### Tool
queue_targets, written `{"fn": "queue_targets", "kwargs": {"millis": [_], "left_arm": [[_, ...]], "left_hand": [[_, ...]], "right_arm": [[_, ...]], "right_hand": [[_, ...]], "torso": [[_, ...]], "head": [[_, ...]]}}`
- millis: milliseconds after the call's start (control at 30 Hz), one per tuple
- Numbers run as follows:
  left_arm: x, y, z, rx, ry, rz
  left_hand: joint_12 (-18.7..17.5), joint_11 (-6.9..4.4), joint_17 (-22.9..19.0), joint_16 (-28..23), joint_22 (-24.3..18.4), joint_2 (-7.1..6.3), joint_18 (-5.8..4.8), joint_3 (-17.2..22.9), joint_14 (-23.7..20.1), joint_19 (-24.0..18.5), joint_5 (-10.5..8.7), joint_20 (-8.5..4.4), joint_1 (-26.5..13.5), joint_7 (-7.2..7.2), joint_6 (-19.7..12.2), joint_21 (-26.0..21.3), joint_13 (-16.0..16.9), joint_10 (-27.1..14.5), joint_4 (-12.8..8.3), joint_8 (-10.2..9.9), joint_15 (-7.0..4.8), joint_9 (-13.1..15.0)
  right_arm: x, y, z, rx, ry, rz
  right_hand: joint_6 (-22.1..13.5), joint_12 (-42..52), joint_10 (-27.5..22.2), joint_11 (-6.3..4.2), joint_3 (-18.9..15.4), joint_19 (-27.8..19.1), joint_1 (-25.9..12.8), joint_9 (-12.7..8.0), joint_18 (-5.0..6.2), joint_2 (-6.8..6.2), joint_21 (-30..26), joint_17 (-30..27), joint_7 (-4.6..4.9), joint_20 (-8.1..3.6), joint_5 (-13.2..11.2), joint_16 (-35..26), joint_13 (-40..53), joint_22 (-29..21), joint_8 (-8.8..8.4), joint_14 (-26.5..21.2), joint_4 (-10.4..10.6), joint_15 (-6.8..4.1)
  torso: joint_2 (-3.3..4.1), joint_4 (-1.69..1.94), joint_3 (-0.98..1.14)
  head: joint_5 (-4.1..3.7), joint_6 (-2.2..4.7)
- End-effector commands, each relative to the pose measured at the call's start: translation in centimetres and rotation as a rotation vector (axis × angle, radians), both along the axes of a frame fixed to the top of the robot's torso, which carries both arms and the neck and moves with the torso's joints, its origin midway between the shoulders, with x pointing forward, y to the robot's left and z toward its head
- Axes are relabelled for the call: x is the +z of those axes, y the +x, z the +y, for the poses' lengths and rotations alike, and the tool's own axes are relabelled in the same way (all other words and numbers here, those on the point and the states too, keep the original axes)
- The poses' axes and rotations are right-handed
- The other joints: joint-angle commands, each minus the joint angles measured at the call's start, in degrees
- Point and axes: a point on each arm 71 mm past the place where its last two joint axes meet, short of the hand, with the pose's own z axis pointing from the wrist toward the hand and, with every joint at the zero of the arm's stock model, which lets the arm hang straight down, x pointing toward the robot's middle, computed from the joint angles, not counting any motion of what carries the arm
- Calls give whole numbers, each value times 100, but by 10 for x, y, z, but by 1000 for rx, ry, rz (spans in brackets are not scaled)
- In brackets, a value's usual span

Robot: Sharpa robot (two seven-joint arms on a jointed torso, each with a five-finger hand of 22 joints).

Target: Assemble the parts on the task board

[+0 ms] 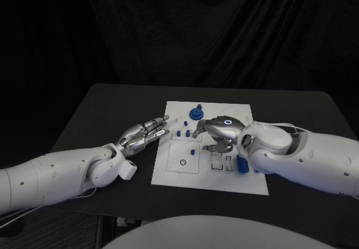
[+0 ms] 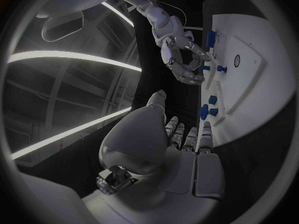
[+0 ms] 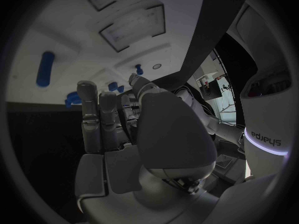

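Black table [image 1: 105, 111] carried the white task board [image 1: 243, 181] at its middle, blue parts [image 1: 196, 113] scattered across it. Left hand [image 1: 142, 135] hovered beside the board's edge, fingers spread, holding nothing. Right hand [image 1: 217, 136] hung over the board, fingers curled downward; grasp impossible to tell.

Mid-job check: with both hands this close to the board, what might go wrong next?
1. The right robot hand hangs low over the white board, among small blue pieces; lowering or sweeping could topple them.
2. The long blue piece lies beside the right wrist and might get pushed.
3. The left robot hand sits open at the board's edge; reaching in could shift the board.
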Motion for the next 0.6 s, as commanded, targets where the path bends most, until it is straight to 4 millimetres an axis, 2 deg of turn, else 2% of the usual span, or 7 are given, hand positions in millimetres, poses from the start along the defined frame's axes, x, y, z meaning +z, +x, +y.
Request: {"fn": "queue_targets", "kwargs": {"millis": [33, 100, 133, 233, 333, 433, 600], "left_arm": [[5, 0, 0, 11, -55, -52], [5, 0, 0, 13, -55, -53], [5, 0, 0, 15, -55, -54], [5, 0, 0, 17, -54, -57], [5, 0, 0, 18, -55, -59], [4, 0, 0, 19, -56, -59], [4, -1, 1, 21, -56, -58]], "left_hand": [[-34, -27, -8, -21, -7, 24, -17, 3, 8, 1, 3, 33, 12, 16, 25, -2, -5, -23, -23, 1, 43, 5], [-29, -24, -8, -21, -8, 19, -15, 1, 8, 2, 3, 31, 8, 12, 22, -2, -3, -20, -25, 0, 39, 5], [-28, -22, -8, -21, -15, 7, -11, -2, 8, 1, 8, 29, 2, -37, -14, -2, -3, -20, -32, -9, 34, -1], [-25, -18, -8, -21, -20, -2, -8, -2, 8, 0, 14, 27, -2, -95, -44, -2, -2, -18, -42, -16, 29, -6], [-27, -18, -8, -21, -26, -5, -6, -2, 8, -1, 23, 26, -4, -126, -61, -2, -3, -20, -47, -19, 26, -8], [-36, -11, -8, -21, -34, -2, -2, 5, 8, 0, 34, 21, -13, -229, -119, -1, -5, -27, -60, -27, 20, -15], [-36, 32, -8, -21, -45, 1, 0, 14, 8, 1, 41, 20, -25, -369, -191, 1, -5, -28, -76, -37, 17, -23]], "right_arm": [[21, 6, -8, -31, 53, -55], [32, 11, -18, -53, 36, -63], [35, 13, -23, -63, 25, -62], [40, 18, -41, -105, -13, -56], [39, 22, -56, -142, -43, -47], [35, 25, -70, -175, -68, -33], [25, 26, -86, -214, -97, -8]], "right_hand": [[11, 25, -46, 9, -50, 69, 81, -37, 11, -13, 65, 16, -57, -8, -17, 39, -59, 347, -25, 49, 125, 2], [75, -43, 53, 11, -173, 279, 168, -144, -37, -85, 352, 178, -113, 5, -64, 216, -284, 415, -102, 267, 471, 19], [89, -75, 136, 5, -225, 351, 133, -193, -54, -96, 457, 267, -160, -7, -107, 290, -380, 441, -137, 354, 576, -5], [147, -160, 197, -8, -299, 400, -9, -259, -64, -120, 509, 282, -229, -42, -109, 315, -531, 454, -170, 395, 599, -45], [156, -176, 215, -10, -307, 412, -37, -275, -69, -120, 523, 288, -232, -45, -108, 323, -564, 458, -180, 406, 600, -45], [182, -175, 394, -26, -280, 503, -77, -329, -100, -68, 669, 370, -220, -37, -101, 392, -652, 497, -213, 492, 588, -21], [202, -206, 668, -55, -247, 586, -123, -415, -113, -13, 769, 397, -187, -41, -125, 429, -802, 523, -268, 560, 578, -37]], "torso": [[1, 2, 0], [2, -1, -1], [2, -1, 0], [2, -2, 0], [0, 8, -5], [1, 1, -9], [10, -15, 3]], "head": [[7, -1], [1, -1], [-5, -1], [-37, -1], [-62, -1], [-48, -1], [-35, -1]]}}
